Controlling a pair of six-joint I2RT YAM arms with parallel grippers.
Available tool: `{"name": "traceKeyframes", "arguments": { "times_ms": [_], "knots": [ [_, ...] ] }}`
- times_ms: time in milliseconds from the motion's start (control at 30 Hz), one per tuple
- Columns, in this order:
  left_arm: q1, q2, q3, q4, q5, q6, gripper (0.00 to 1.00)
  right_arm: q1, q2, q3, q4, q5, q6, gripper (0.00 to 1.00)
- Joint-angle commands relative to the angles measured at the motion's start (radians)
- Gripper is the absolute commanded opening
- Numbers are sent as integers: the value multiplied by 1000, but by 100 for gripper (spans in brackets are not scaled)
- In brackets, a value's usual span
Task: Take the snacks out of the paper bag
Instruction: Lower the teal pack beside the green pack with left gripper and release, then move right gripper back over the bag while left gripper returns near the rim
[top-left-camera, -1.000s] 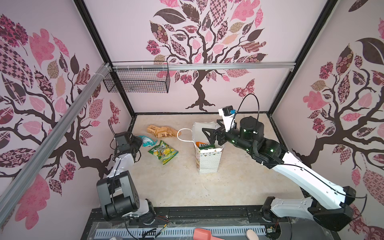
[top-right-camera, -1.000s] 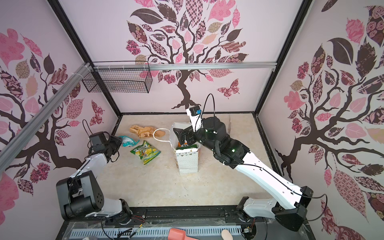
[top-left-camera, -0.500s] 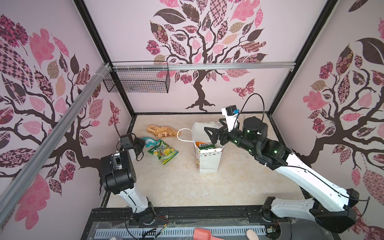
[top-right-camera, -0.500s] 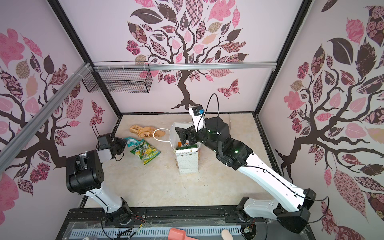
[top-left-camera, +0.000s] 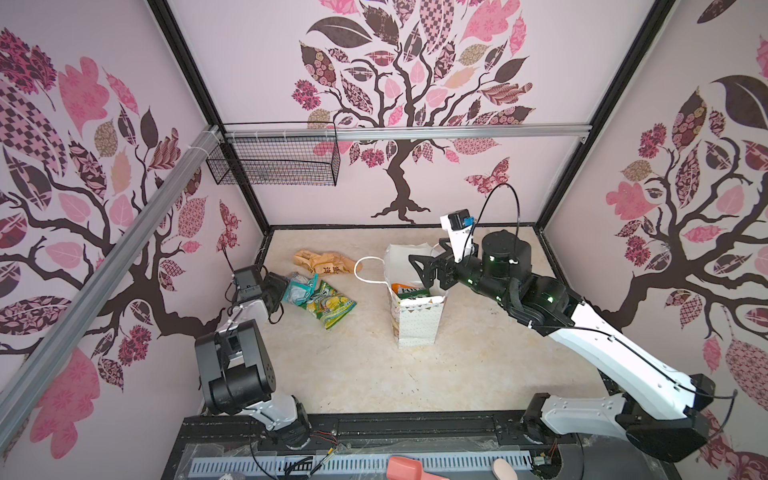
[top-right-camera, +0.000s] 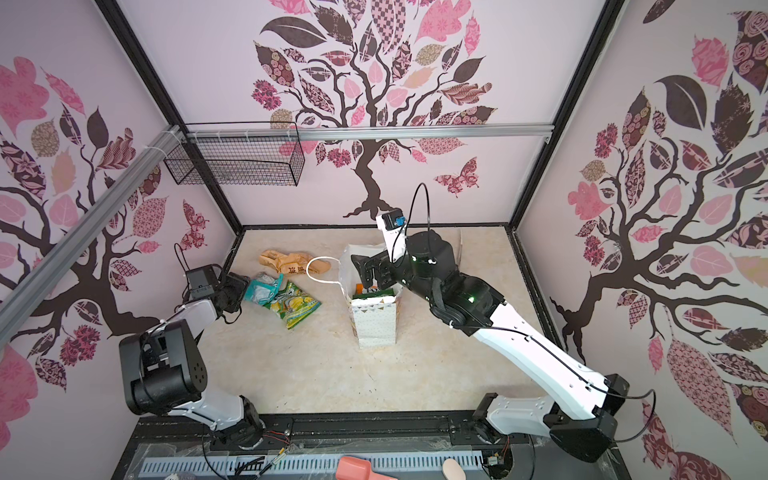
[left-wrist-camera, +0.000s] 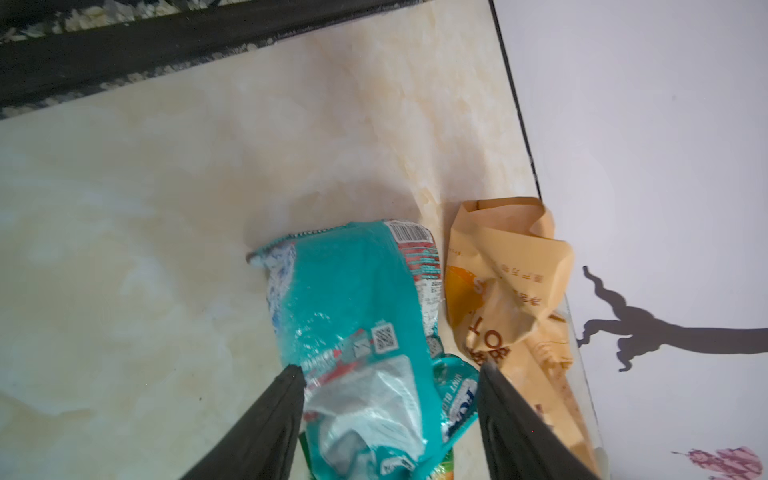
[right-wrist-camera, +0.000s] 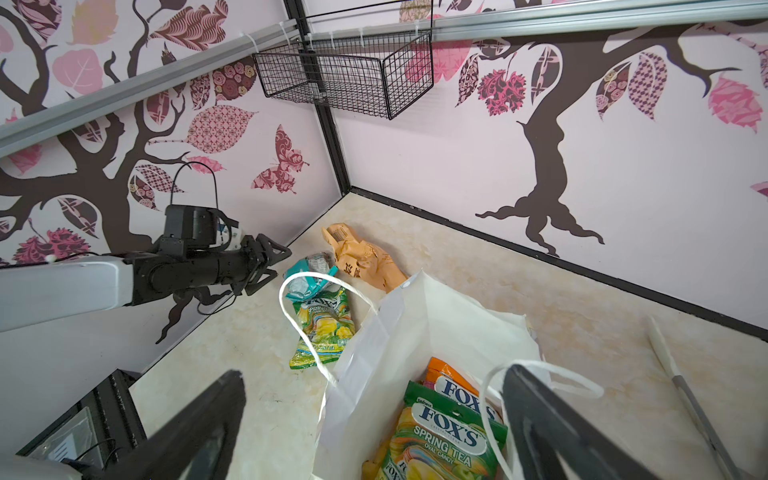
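The white paper bag (top-left-camera: 415, 322) (top-right-camera: 374, 328) (right-wrist-camera: 399, 332) stands upright mid-table. In it show a green-and-yellow snack packet (right-wrist-camera: 440, 436) (top-left-camera: 409, 289) and an orange one (right-wrist-camera: 453, 376). On the table to its left lie a teal packet (top-left-camera: 297, 286) (top-right-camera: 261, 289) (left-wrist-camera: 353, 299), a green-and-yellow packet (top-left-camera: 330, 305) (top-right-camera: 295, 308) (right-wrist-camera: 324, 328) and a tan packet (top-left-camera: 320, 262) (left-wrist-camera: 507, 270). My left gripper (top-left-camera: 280, 291) (left-wrist-camera: 390, 372) is open, its fingers either side of the teal packet's end. Over the bag's mouth my right gripper (top-left-camera: 424, 270) (right-wrist-camera: 374, 372) hangs wide open, holding nothing.
A black wire basket (top-left-camera: 274, 166) (right-wrist-camera: 345, 79) hangs on the back-left wall rail. A thin white stick (right-wrist-camera: 673, 365) lies on the table right of the bag. The left wall is close behind the left gripper. A pink scoop (top-left-camera: 409, 471) lies on the front frame.
My left gripper has opened and let go of the teal packet, which now lies on the table. The left arm's elbow has swung up. The right gripper stays open over the bag.
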Motion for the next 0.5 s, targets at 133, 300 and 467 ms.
{"name": "traceKeyframes", "arguments": {
  "times_ms": [133,300,467],
  "knots": [
    [-3,-209,57,-152,19,39,72,1,127,166,-177,19,14,100],
    [-78,-358,99,-214,47,81,72,-2,202,253,-245,-15,5,99],
    [-214,-459,200,-324,31,148,73,-3,291,351,-340,-38,-9,100]
  ]
}}
